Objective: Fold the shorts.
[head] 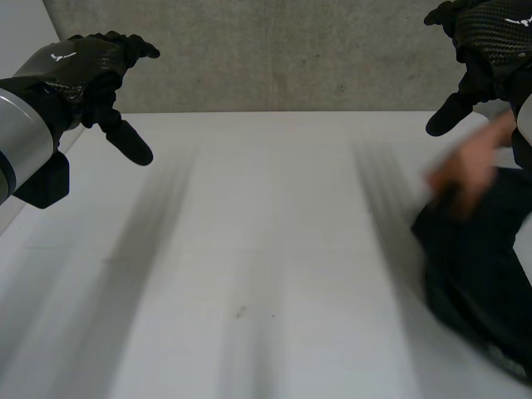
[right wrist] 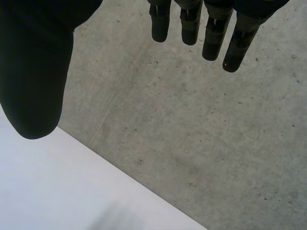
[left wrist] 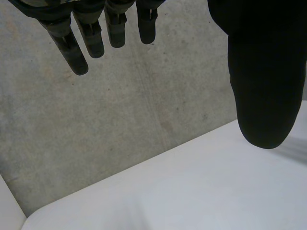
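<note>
Shorts [head: 478,266], one pair, meet one person's hand [head: 465,174]; left hand [head: 87,71], right hand [head: 490,37] fingers released.

This looks like a robotics lab or test room rather than a home; a plain white table [head: 249,249] takes up the middle; beyond its far edge there is rough grey concrete [head: 291,50], unpainted and speckled, though I cannot tell whether it is wall or floor; at the left a grey machine arm [head: 21,137] ends in the black left hand [head: 83,66], held above the table; the black right hand [head: 495,37] hangs at the far right; below it a person's hand [head: 470,170], blurred, is at dark shorts [head: 482,274] lying on the table's right side.
</note>
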